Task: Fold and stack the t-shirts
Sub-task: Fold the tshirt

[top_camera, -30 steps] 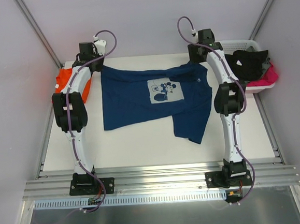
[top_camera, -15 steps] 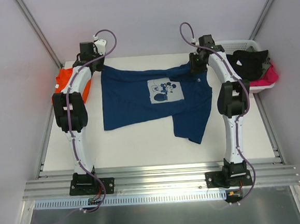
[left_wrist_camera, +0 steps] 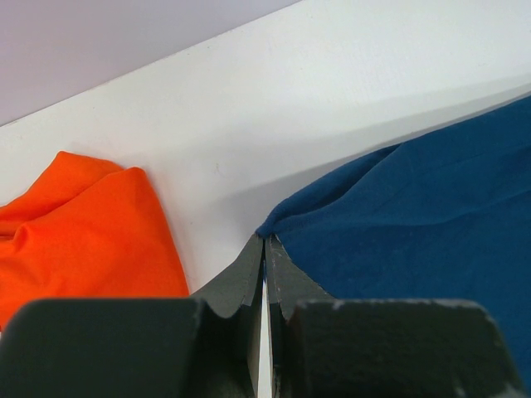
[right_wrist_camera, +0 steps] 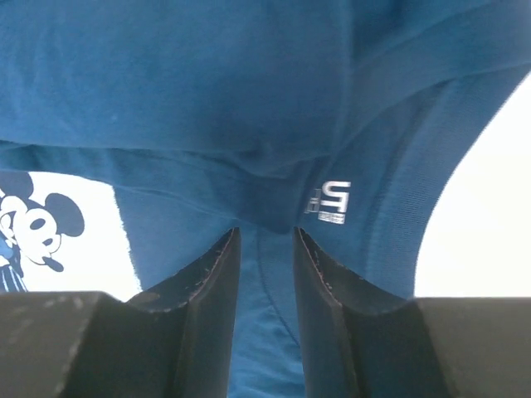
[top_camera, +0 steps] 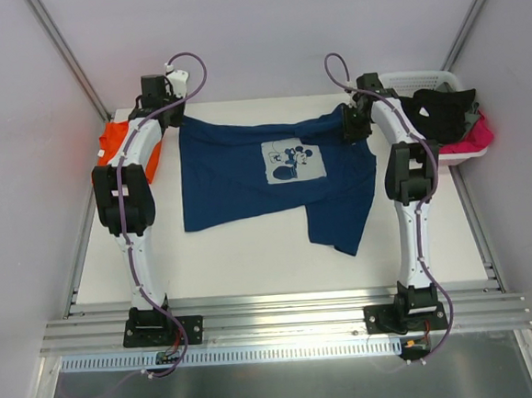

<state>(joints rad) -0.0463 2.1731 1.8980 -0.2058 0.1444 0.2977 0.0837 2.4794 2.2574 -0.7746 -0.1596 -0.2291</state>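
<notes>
Far left, I see the orange t-shirt bunched. My left gripper is clenched on the far-left corner of the navy t-shirt, spread mid-table. My right gripper is part open just over the shirt's right part.

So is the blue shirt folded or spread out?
Spread out: the blue shirt lies open and flat on the table, its chest print facing up.

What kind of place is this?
Probably a robot test lab, not a home: a left arm and right arm bolted to a metal rail, a white table boxed in by plain walls, and a basket of clothes.
</notes>
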